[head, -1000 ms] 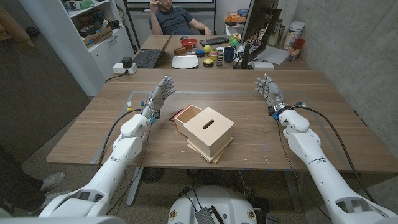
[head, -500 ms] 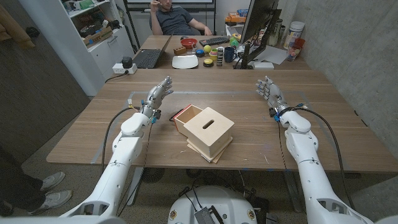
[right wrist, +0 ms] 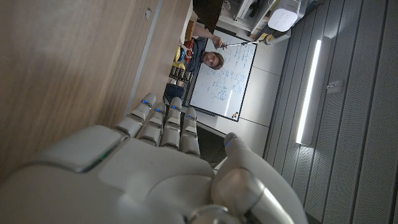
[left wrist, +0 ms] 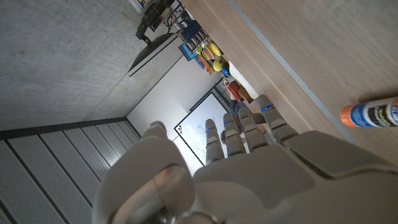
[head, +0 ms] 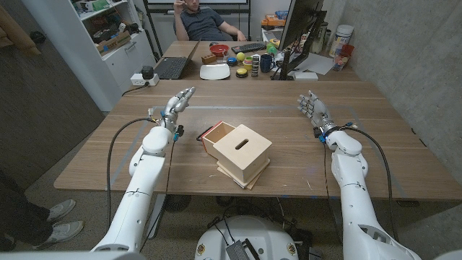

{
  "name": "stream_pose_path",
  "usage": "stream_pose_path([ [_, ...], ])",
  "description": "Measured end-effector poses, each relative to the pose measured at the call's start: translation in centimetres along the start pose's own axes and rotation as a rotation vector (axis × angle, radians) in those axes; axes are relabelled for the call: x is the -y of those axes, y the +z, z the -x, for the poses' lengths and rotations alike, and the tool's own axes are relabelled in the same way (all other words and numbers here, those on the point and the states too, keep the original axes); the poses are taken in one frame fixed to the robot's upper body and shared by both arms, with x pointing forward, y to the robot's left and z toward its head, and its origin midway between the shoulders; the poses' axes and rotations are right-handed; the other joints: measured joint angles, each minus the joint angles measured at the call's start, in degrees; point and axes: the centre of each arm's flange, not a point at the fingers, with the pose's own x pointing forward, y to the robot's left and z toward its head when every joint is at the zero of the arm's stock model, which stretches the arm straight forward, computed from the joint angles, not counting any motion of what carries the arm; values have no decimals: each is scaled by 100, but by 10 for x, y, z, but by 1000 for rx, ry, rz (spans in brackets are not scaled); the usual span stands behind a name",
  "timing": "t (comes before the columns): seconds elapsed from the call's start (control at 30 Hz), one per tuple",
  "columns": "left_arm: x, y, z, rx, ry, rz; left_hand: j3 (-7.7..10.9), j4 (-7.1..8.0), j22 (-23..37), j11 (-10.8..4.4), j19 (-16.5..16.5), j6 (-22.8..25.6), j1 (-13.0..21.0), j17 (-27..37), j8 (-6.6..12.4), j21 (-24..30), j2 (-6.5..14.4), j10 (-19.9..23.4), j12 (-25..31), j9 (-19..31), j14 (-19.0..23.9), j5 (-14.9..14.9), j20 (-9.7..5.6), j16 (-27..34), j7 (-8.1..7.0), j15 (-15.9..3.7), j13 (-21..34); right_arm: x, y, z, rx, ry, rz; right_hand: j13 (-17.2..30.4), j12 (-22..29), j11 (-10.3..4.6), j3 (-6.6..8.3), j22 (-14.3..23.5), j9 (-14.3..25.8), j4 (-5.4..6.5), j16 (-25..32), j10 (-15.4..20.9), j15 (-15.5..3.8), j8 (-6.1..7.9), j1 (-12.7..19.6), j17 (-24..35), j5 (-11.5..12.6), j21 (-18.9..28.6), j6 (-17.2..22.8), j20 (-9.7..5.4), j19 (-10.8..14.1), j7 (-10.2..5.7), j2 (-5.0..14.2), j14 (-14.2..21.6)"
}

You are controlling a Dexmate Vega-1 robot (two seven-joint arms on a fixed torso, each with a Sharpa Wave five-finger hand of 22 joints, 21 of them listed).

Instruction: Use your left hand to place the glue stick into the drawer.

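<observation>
Wooden desk [head: 303, 155]: left hand [head: 177, 103], fingers apart and empty, is raised beside drawer box [head: 238, 153]. Glue stick [left wrist: 372, 114] lies just beside that hand, ungrasped. Right hand [head: 311, 107] spread, idle.

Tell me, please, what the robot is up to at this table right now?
It is at the start of putting a glue stick away. Both hands are empty with fingers spread: the left hand is raised beside the pale wooden drawer box, whose drawer is pulled partly open, and the right hand waits further off. The orange-capped glue stick lies on the wooden table near the left hand, not yet picked up.
</observation>
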Motion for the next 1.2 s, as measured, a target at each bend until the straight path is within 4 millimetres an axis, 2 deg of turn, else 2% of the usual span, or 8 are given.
stream_pose_path([
  [0.03,-3,7,2,6,16,-26,-7,-26,0,-5,0,19,0,0,0,0,0,5,0,0,0,0,0,0,-19,0,0,0,0,-1,0,3,1,0,0,0,0,0,0,0,0,0,0,0,0,0,0,0,0,23,23,0,0,0],
  [0.1,-5,7,2,-8,29,-59,1,-47,0,-63,0,-2,41,0,0,0,-41,-3,0,0,0,0,0,0,-59,0,0,0,0,-1,0,7,4,0,0,0,0,0,0,0,0,0,0,0,0,0,0,0,0,31,32,0,0,0],
  [0.3,-11,21,5,-14,68,-154,-9,-106,0,-72,42,-14,106,0,0,-16,-106,-11,0,0,0,0,42,0,-131,0,0,0,-2,-4,-1,19,6,0,0,0,-24,0,0,23,0,0,0,0,0,0,0,0,0,31,31,0,0,0],
  [0.53,-19,33,6,-55,101,-254,-33,-223,0,-170,0,-132,207,1,0,-32,-252,-57,0,29,-1,0,83,0,-241,-62,-1,2,-3,-6,0,21,2,-1,0,0,-24,0,0,23,0,-1,0,0,0,-1,0,0,0,31,31,0,0,-1],
  [0.67,-23,39,5,-79,114,-300,-45,-270,-1,-174,-44,-244,257,13,-27,-105,-301,-158,-28,28,-75,0,126,0,-227,-55,-1,4,-4,-7,2,22,-1,-1,0,0,-24,0,0,23,0,-1,0,0,0,-1,0,0,0,31,31,0,0,-1],
  [0.93,-34,53,2,-165,148,-403,-94,-318,28,-123,-65,-408,308,15,-67,-134,-400,-249,-29,28,-120,0,147,0,-63,-13,-1,5,-5,-8,11,31,0,-1,0,0,-47,-1,-1,46,0,-1,0,0,0,-1,0,0,22,31,31,23,0,-1],
  [1.2,-39,65,-2,-244,165,-476,-125,-348,28,-94,-29,-607,324,40,-90,-149,-475,-318,-29,28,-172,0,234,0,-9,-18,-1,4,-1,-8,35,44,45,-1,0,0,-47,-1,-1,46,0,-1,0,0,-25,-1,0,0,21,31,31,22,-25,-1],
])
